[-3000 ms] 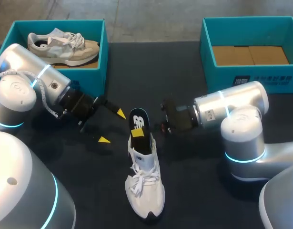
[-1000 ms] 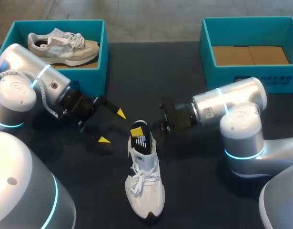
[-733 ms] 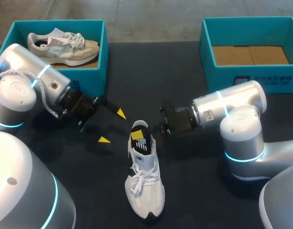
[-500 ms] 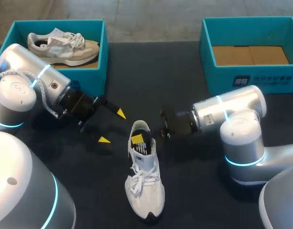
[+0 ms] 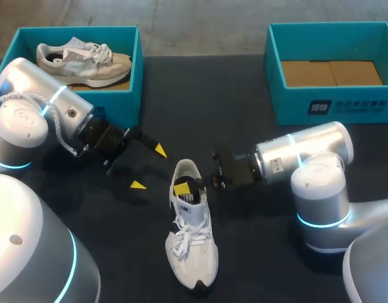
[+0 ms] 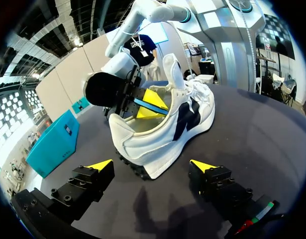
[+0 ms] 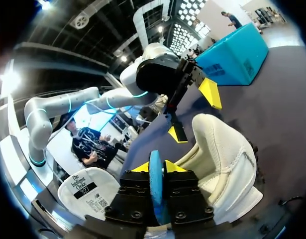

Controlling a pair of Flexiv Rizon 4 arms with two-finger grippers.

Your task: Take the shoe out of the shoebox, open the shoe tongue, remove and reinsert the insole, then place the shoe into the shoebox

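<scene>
I have the white sneaker lying on the dark table at about 6 o'clock from its centre, toe toward 6 and heel collar toward 12, laces tied and the tongue standing up. My right gripper comes in from 3 o'clock and sits in the heel opening, its yellow tips pinched together on the thin edge of the blue insole, which runs down into the shoe. My left gripper hangs at 10 o'clock of the sneaker, fingers spread wide with nothing between them and apart from the shoe; its wrist view looks at the heel end. One teal shoebox stands at 10 o'clock on the table with a beige sneaker inside. The other teal shoebox stands at 2 o'clock, showing its cardboard floor.
</scene>
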